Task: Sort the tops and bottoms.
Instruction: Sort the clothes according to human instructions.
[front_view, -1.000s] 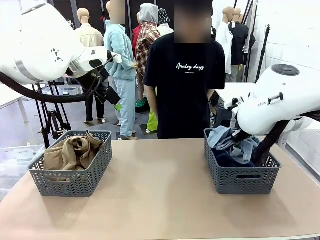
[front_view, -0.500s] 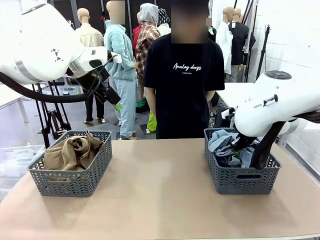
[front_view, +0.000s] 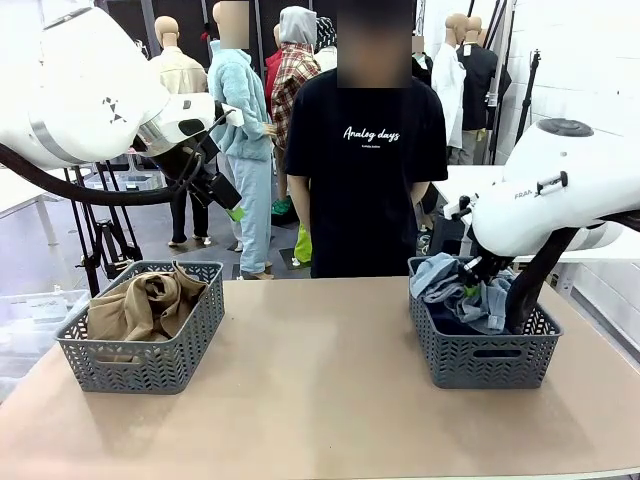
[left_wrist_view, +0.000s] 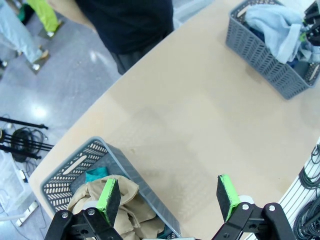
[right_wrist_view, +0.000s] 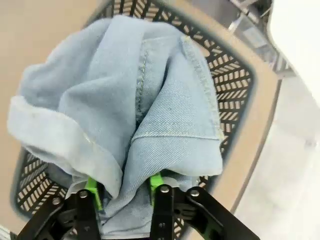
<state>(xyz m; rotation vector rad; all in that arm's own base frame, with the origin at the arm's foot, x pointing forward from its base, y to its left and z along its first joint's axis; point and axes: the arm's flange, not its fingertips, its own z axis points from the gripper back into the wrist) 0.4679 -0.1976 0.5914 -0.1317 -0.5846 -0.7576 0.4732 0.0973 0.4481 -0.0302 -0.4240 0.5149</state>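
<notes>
Pale denim (right_wrist_view: 150, 105) sits bunched between the right arm's green-padded fingers (right_wrist_view: 91, 186), which press a fold of it from both sides, grasping the cloth over the right-hand basket (front_view: 482, 355). Darker denim (front_view: 450, 322) lies underneath in that basket. Over on the left, the other arm's fingers (left_wrist_view: 108, 194) hang spread wide and empty, above the left basket (left_wrist_view: 75, 167) holding the tan shirt (front_view: 145, 300) and a teal scrap (left_wrist_view: 94, 174). Both baskets rest on the worktop (front_view: 320, 400), well apart.

Tan shirt (front_view: 145, 300) crumpled over teal top (left_wrist_view: 95, 175) in left basket (front_view: 140, 365). Pale jeans (front_view: 450, 280) heaped atop dark jeans (front_view: 455, 322) in right basket (front_view: 485, 360).
</notes>
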